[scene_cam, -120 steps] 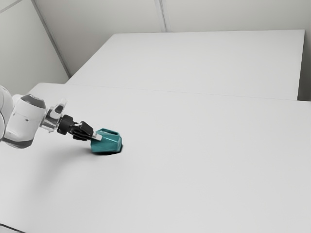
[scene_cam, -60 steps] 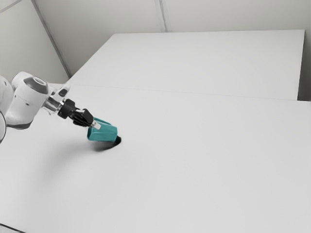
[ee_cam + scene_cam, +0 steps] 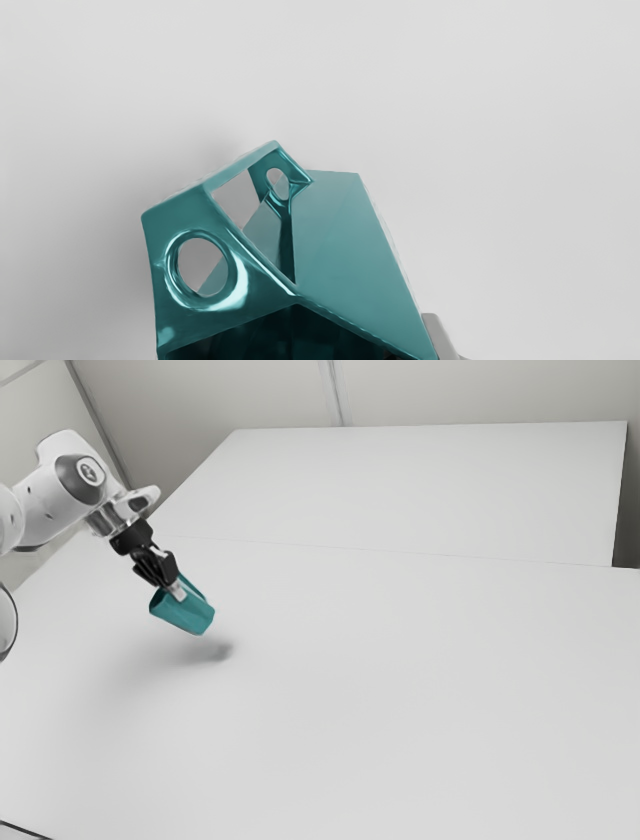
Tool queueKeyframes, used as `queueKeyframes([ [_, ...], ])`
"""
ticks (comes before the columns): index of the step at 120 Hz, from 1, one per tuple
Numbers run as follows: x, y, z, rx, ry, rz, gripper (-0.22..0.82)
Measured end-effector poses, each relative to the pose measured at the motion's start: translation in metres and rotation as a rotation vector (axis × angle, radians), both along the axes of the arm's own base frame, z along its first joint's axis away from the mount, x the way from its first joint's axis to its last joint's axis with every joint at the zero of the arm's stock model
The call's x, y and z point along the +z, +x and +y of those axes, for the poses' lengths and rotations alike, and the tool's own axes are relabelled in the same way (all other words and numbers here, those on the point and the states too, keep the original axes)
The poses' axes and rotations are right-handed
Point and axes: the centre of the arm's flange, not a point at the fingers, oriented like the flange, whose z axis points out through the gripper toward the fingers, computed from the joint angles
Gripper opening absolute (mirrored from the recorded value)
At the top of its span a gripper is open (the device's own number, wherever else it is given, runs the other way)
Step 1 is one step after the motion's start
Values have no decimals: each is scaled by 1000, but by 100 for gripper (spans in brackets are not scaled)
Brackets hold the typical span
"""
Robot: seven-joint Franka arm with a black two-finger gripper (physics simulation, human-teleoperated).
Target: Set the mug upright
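Wrist view, mug (image 3: 350,240) cut off, inside murky

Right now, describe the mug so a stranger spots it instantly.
Over the broad white table, follow the arm from the exterior view's left to its black gripper. Held there, tilted and off the table, is a faceted mug, teal against white, grey and black.

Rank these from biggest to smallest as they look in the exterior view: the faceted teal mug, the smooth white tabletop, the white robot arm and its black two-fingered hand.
1. White tabletop, by far
2. White robot arm, the part in view
3. Teal mug and black hand: too alike to rank
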Motion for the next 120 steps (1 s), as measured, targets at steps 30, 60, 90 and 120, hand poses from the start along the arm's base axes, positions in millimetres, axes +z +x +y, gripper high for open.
queueKeyframes([
  [30,16,18,-12,-12,164,112,-18],
  [60,12,51,-34,-20,281,177,-18],
  [90,-20,79,-53,-18,376,259,-18],
  [120,-48,88,-66,-4,429,325,-18],
])
